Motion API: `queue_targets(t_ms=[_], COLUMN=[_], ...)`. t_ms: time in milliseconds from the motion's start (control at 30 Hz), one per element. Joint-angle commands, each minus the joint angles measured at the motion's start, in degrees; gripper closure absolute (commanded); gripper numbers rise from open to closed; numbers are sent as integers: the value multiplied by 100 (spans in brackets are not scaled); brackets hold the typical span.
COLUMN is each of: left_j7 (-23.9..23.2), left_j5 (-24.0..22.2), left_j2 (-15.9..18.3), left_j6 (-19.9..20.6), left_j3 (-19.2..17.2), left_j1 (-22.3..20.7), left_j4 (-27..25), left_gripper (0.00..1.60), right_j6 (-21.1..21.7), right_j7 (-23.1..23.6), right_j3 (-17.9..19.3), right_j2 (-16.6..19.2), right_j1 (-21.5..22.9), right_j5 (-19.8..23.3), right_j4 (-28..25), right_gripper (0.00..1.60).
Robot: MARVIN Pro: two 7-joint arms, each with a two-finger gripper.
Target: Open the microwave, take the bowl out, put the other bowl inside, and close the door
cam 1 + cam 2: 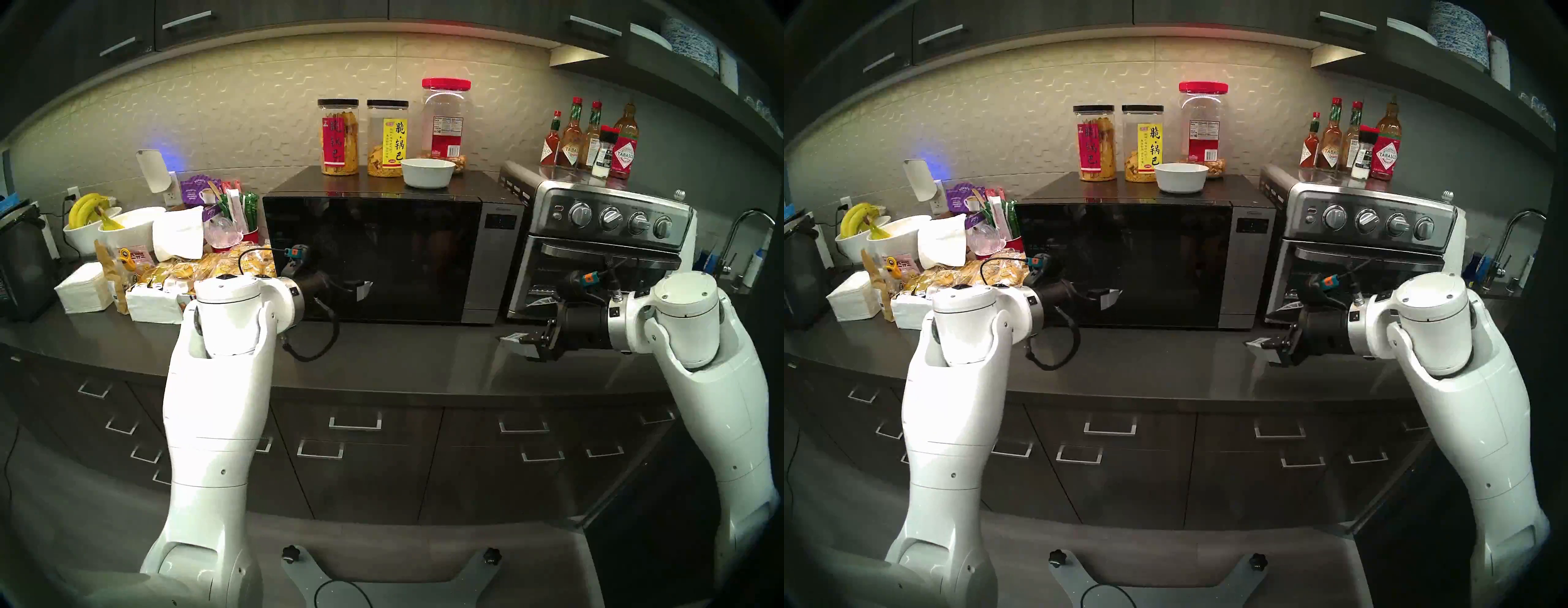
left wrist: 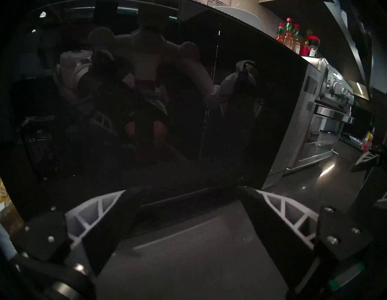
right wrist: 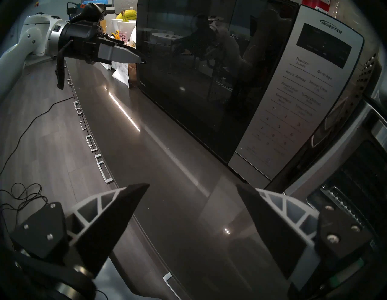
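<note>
A: The microwave [image 1: 382, 259] stands at the back of the countertop [image 1: 403, 352], its door [image 1: 369, 259] shut flat against the front. The white bowl [image 1: 427, 173] sits on the microwave's top, near the front edge and toward its right end, just in front of the snack jars [image 1: 339, 138].

B: And the pink bowl?

A: No view shows it; the glass is too dark to tell what lies behind it.

B: The arms?

A: The left gripper [image 2: 188, 192] is level in front of the door's lower left part. In its wrist view the fingers [image 2: 117, 209] stand spread, with only countertop and the door's bottom edge between them; it holds nothing. Whether a fingertip touches the glass cannot be told.

B: The right one?

A: The right gripper [image 3: 192, 188] hangs above the countertop's front edge, before the toaster oven [image 1: 594, 250], near the microwave's control strip [image 3: 293, 100]. Its fingers are wide apart and empty.
</note>
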Motion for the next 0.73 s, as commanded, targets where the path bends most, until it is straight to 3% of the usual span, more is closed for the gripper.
queue_targets(t_ms=[0,67,200,267,333,367,400,533,700], left_j7=[-575,-636,-956,-1103,-1294,-1396,-1470,-1741,-2195], left_j5=[-199,-214,-260,-272,-308,-305,-319,-331,-332], left_j2=[457,495,736,824,954,986,1018,1080,1109], left_j6=[11,5,-71,-99,-211,-191,-216,-295,-557], left_j3=[-178,-204,-422,-513,-735,-745,-836,-996,-1328], left_j1=[775,684,1196,1128,1704,1436,1670,1770,2198], left_j4=[-769,-671,-1176,-1100,-1606,-1379,-1588,-1692,-1938], left_gripper=[0,0,0,0,0,0,0,0,0], right_j6=[-14,-14,-14,-14,-15,-15,-15,-16,-17], right_j7=[4,3,0,-1,-2,-3,-3,-3,-3], right_j3=[20,19,19,19,19,19,19,19,18], right_j2=[-6,-6,-5,-4,-4,-4,-4,-4,-5], right_j1=[50,49,49,50,51,51,52,55,59], right_j5=[14,14,16,17,19,20,21,24,30], right_j4=[-36,-36,-37,-37,-38,-39,-39,-40,-40], right_gripper=[0,0,0,0,0,0,0,0,0])
